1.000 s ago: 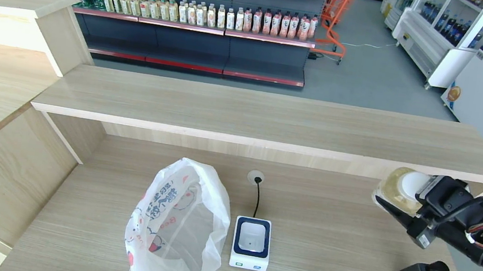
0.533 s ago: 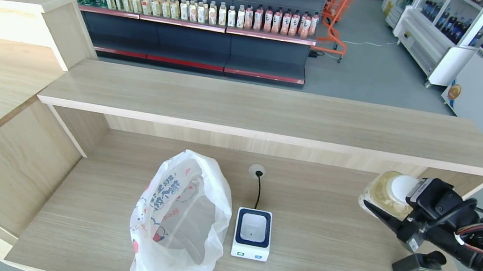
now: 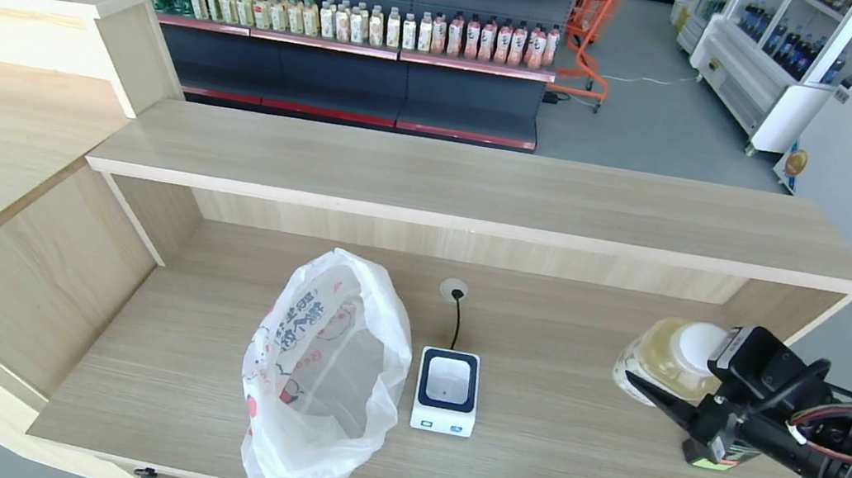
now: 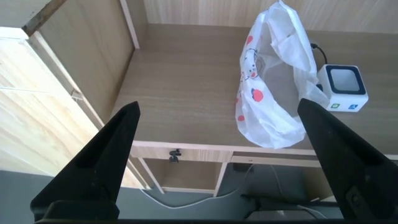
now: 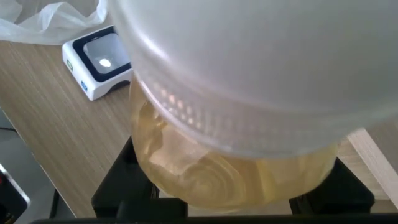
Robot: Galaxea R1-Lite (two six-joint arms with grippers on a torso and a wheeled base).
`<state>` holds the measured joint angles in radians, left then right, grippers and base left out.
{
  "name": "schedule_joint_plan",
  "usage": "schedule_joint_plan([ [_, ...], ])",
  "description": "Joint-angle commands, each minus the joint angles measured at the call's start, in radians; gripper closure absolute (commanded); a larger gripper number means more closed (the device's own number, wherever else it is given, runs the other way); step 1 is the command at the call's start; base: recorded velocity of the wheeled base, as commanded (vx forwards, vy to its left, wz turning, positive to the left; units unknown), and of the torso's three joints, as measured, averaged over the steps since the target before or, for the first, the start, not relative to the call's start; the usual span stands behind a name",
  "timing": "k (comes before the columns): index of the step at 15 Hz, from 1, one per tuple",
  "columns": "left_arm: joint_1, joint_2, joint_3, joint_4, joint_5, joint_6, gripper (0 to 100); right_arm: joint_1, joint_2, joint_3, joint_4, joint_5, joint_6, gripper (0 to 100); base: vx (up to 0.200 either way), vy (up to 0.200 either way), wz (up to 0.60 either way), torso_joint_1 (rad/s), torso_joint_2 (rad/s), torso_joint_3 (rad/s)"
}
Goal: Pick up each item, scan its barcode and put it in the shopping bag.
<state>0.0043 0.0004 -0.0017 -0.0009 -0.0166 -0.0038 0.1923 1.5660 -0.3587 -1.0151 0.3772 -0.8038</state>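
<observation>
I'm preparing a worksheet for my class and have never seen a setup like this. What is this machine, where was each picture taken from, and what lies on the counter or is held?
This is a two-armed robot at a shop checkout. The wide picture comes from a camera on its head; the other two come from cameras on its wrists. On the counter stand a white shopping bag, a small barcode scanner and, beside the right arm, a small dark item. The right gripper holds a jar with a white lid. The left gripper is open and empty.
</observation>
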Motion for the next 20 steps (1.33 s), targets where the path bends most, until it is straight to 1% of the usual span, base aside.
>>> schedule_joint_plan([
  [1, 0.000, 0.000, 0.000, -0.001, 0.000, -0.002, 0, 0.001, 0.025, -0.005, -0.002, 0.020, 0.000, 100, 0.000, 0.200, 0.00, -0.027, 0.00, 0.007],
  [5, 0.000, 0.000, 0.000, -0.001, 0.000, -0.002, 0, 0.001, 0.114, -0.028, -0.053, 0.089, 0.002, 100, 0.000, 0.200, 0.00, 0.016, 0.01, 0.000],
  [10, 0.000, 0.000, 0.000, -0.001, 0.000, -0.001, 0, -0.007, 0.255, -0.019, -0.152, 0.233, 0.000, 100, 0.000, 0.000, 0.00, 0.000, 0.00, 0.000],
  [13, 0.000, 0.000, 0.000, -0.001, 0.000, -0.001, 0, -0.007, 0.345, -0.020, -0.247, 0.276, -0.011, 100, 0.000, 0.000, 0.00, 0.000, 0.00, 0.000],
  [15, 0.000, 0.000, 0.000, -0.001, 0.000, -0.001, 0, -0.007, 0.440, -0.006, -0.352, 0.341, -0.057, 100, 0.000, 0.000, 0.00, 0.000, 0.00, 0.000],
  [17, 0.000, 0.000, 0.000, -0.001, 0.000, -0.001, 0, -0.007, 0.503, 0.017, -0.384, 0.382, -0.129, 100, 0.000, 0.000, 0.00, 0.000, 0.00, 0.000],
  [20, 0.000, 0.000, 0.000, -0.001, 0.000, -0.001, 0, -0.028, 0.605, -0.094, -0.376, 0.465, -0.210, 100, 0.000, 0.000, 0.00, 0.000, 0.00, 0.000],
])
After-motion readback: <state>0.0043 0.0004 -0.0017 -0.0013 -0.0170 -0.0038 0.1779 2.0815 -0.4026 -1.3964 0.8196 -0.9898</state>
